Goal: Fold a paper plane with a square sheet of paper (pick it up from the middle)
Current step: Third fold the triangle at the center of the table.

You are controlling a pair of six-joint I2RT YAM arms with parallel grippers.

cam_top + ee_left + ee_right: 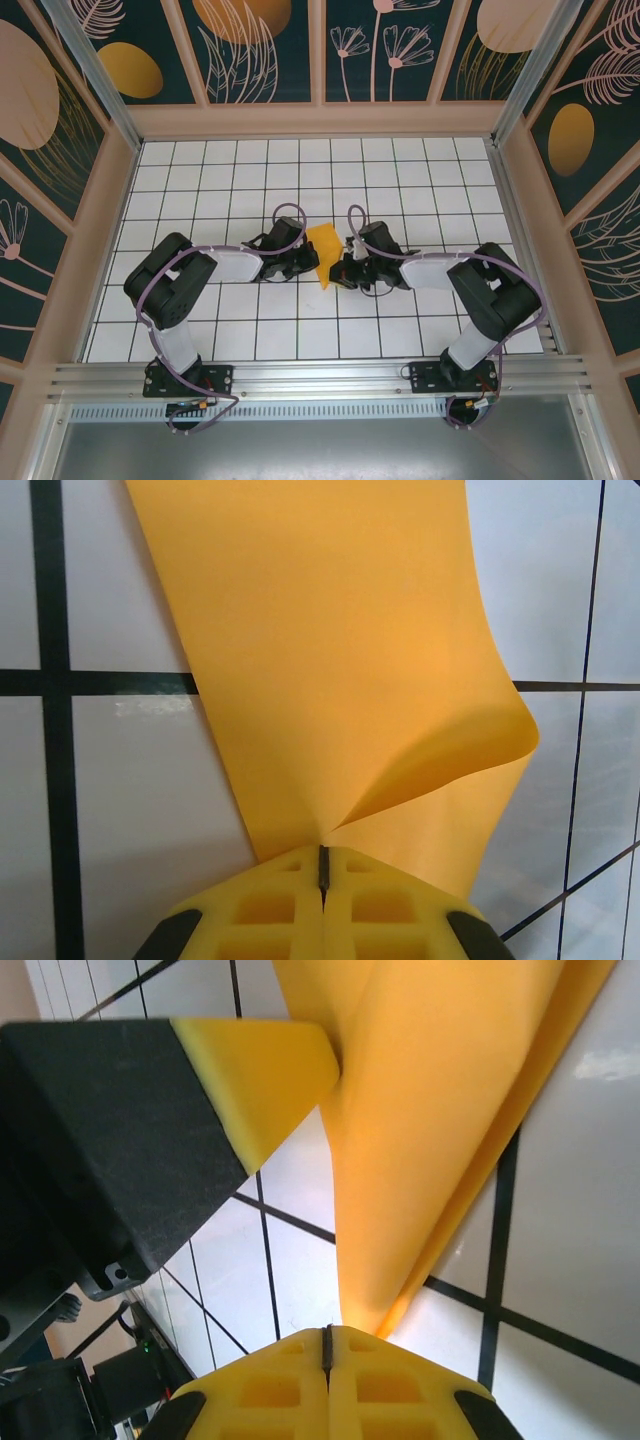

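**Creased orange-yellow square sheet of paper (325,250) gripped at mid-bench**

The sheet is raised over the white gridded bench (400,330). Left pincer (312,266) and right pincer (336,272), both pressed together, pinch it from opposite sides.

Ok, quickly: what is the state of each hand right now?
Left hand: closed, holding the paper.
Right hand: closed, holding the paper too.
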